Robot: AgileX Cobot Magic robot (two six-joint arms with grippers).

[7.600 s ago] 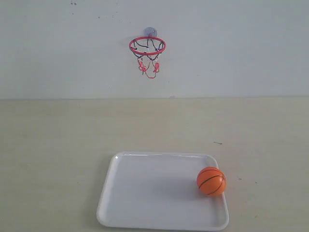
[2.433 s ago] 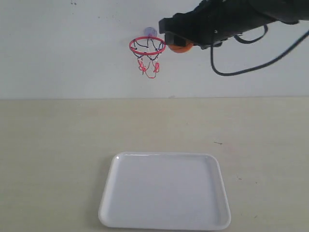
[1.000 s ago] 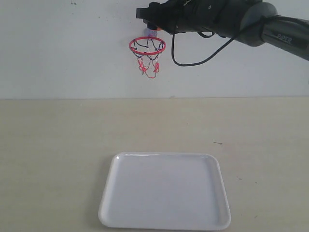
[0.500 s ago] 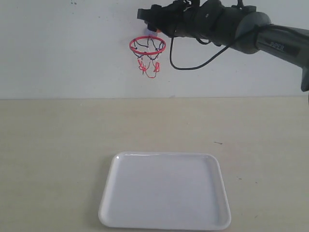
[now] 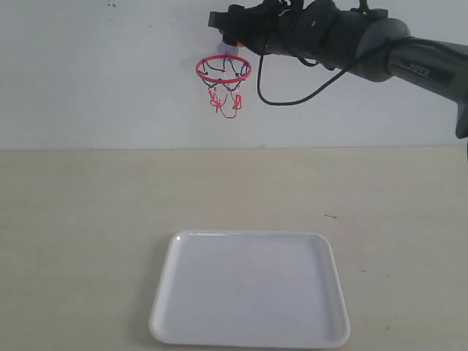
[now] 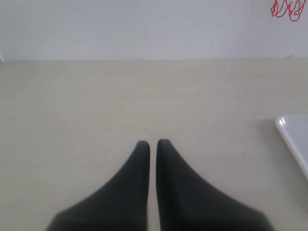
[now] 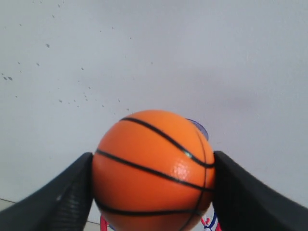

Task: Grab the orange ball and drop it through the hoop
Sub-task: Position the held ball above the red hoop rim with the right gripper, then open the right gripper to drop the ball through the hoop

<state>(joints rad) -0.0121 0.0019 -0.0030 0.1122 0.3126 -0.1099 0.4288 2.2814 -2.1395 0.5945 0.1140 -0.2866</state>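
Ball first: one orange ball (image 7: pixel 151 168), round, so no long axis to speak of. Its black seams run slantwise across the face the right wrist cam sees. It sits high up by the wall (image 5: pixel 110 88), pinched between the two black fingers of the right gripper (image 7: pixel 153 159), one finger pressing each side. From the exterior cam the ball is almost hidden by the gripper, w/ only a speck of orange showing, just above the hoop (image 5: pixel 223 80) near its wall side.

One hoop. Red ring lies level w/ the opening facing up, net dangles straight down, and the bluish suction cup is stuck to the wall behind. In the right wrist cam the cup's edge peeks out from behind the ball, and bits of red ring show past it.

One white tray (image 5: pixel 248 234), flat on the table (image 5: pixel 88 219), well below the hoop and nothing in it.

Two arms, only the right seen from outside. It comes in from the right edge, stretched long and rising gently toward the hoop, wrist about level. One black cable (image 5: pixel 289 103) hangs from it in a loop.

Left gripper (image 6: pixel 149 144) sits low over the table and points at the wall. Its fingers are pressed nearly together w/ a thin slit between, holding nothing. A tray corner shows near it.
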